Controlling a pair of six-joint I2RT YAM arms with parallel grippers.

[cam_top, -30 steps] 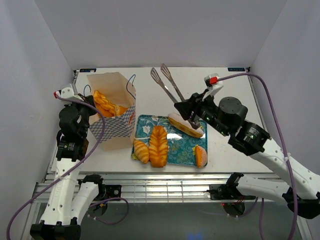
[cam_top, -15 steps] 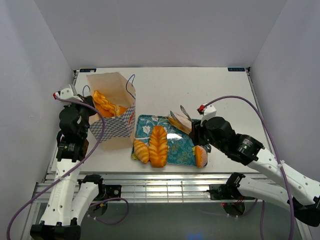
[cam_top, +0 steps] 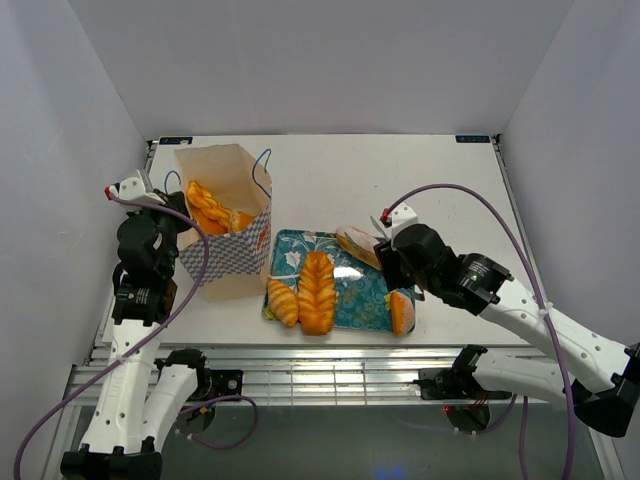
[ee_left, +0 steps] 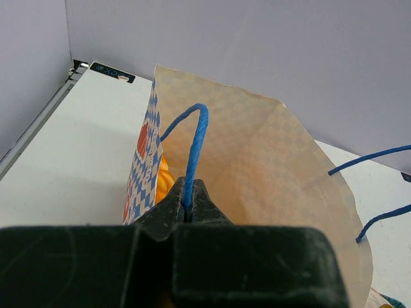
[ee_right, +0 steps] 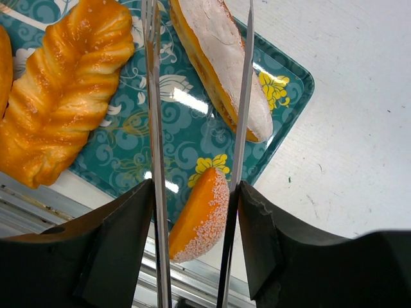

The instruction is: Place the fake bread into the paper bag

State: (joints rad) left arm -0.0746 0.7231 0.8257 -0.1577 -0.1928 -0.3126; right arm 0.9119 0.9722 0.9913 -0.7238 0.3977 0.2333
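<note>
Glossy orange bread [cam_top: 208, 208] lay in two places in the top view. Some was already inside the upright bag [cam_top: 240, 265] on the left, and the rest was on the teal tray [cam_top: 365, 290] just beside it. On the tray we saw a croissant [cam_top: 283, 300] touching a braided loaf [cam_top: 317, 290], an iced bun [cam_top: 358, 245] along the far edge and a sugared wedge [cam_top: 402, 312] at the near right corner. The left claw [cam_top: 168, 205] sat at the bag's left rim. The right claw [cam_top: 388, 258] hung over the tray's right end.

From the left wrist, that claw was pressed together on a thin blue cord [ee_left: 192, 147], the bag's handle. The paper looked thin and creased, cream inside with the checks showing through. We judged it floppy, so a hard tug on the cord could tip or fold the bag.

From the right wrist, the right claw was clamped on slim steel tongs [ee_right: 154, 128], one finger on each arm. The blades stood parted and straddled the bun's far part and the wedge. We could not tell whether either blade touched them. The pieces looked light and rigid, and their smooth sheen would probably slip against narrow steel. We would take the bun across its middle so it stays level. The wedge's grainy sugar should give a surer bite than the loaf's slick ridges.
</note>
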